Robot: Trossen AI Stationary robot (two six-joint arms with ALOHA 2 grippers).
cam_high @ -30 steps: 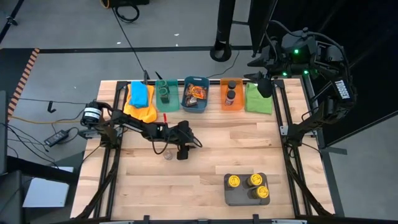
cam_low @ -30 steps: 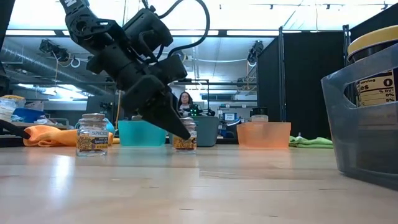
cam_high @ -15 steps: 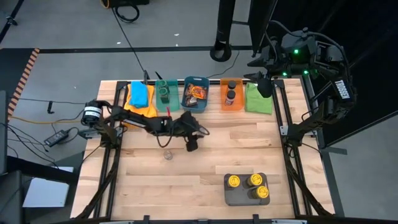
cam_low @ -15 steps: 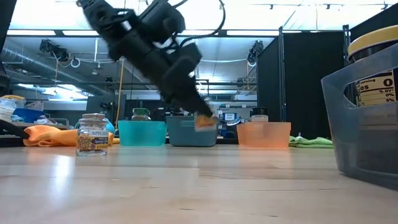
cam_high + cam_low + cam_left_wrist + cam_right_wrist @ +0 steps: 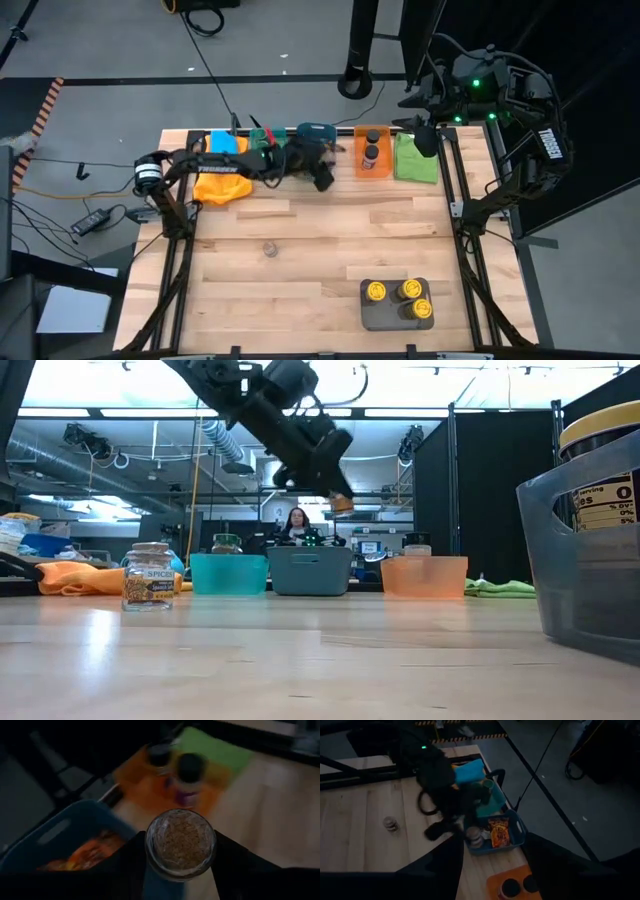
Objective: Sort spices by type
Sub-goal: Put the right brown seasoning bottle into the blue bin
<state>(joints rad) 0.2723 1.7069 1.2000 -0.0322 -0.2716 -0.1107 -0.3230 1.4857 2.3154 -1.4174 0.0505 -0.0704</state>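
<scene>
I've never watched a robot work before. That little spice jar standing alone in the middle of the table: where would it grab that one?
Probably from straight above, fingers closing on opposite sides of the round body just under the lid. The lone jar stands upright with open wood all around, so nothing blocks a descent. The left gripper is busy holding another jar.

Open tabletop [image 5: 320, 230] mid-board; only a lone jar [image 5: 269, 248] and the grey tray [image 5: 396, 305] obstruct; bins [image 5: 372, 152] line the far edge.

You have the left gripper [image 5: 322, 178] over the blue bin [image 5: 316, 131] | one jar [image 5: 268, 248] alone mid-table | three yellow-lidded jars [image 5: 398, 293] in the grey tray [image 5: 372, 317] | right arm [image 5: 520, 130] parked off the far right corner
</scene>
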